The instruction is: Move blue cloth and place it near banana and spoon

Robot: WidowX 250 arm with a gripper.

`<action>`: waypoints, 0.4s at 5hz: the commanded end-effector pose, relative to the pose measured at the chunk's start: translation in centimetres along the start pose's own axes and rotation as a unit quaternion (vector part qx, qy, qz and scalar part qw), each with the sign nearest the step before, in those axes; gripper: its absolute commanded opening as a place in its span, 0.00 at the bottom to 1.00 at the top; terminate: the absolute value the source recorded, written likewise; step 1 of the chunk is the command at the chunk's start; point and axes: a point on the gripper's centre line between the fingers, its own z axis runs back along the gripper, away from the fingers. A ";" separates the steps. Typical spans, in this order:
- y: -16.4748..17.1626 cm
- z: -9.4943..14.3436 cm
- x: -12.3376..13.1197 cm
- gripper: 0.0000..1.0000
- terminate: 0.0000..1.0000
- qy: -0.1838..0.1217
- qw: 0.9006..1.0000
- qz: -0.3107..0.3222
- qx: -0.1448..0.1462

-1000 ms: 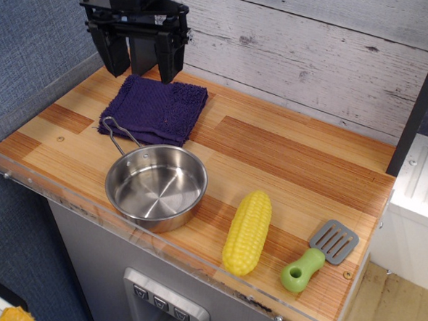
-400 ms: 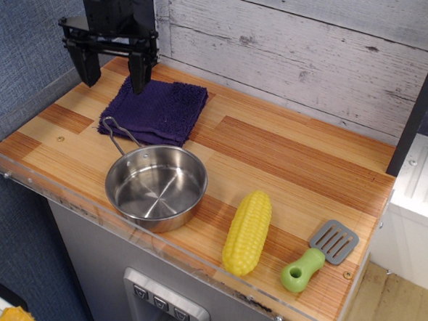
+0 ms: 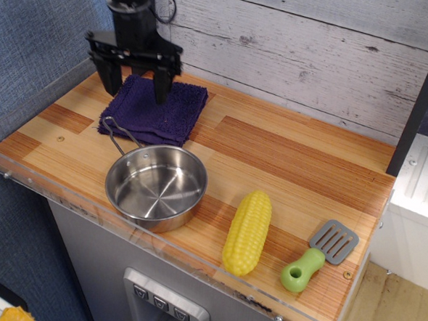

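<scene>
fingers (image 3: pixel 134 83) spread apart, straddling the far edge of the blue cloth (image 3: pixel 155 112), probably set to pinch it. cloth lies flat under them on the surface (image 3: pixel 286 165); toy corn cob (image 3: pixel 247 231) and spoon (image 3: pixel 318 256) well apart, forward-right.

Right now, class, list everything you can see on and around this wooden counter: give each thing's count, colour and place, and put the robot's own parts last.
cloth: one, dark purple-blue, back left of the counter
pan: one, steel, front left, its wire handle reaching onto the cloth's edge
toy corn cob: one, yellow, front centre-right
toy spatula: one, lime-green handle with grey slotted blade, front right, beside the corn
counter: one, striped wood, with a clear front rim
plank wall: one, whitewashed grey, behind the counter
end effector: one, black, open, fingers pointing down over the cloth's back left part
</scene>
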 end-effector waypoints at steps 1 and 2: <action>0.2 -2.4 0.1 1.00 0.00 0.015 0.999 0.037 -0.033; 2.9 -7.4 -2.1 1.00 0.00 0.077 0.992 0.091 -0.050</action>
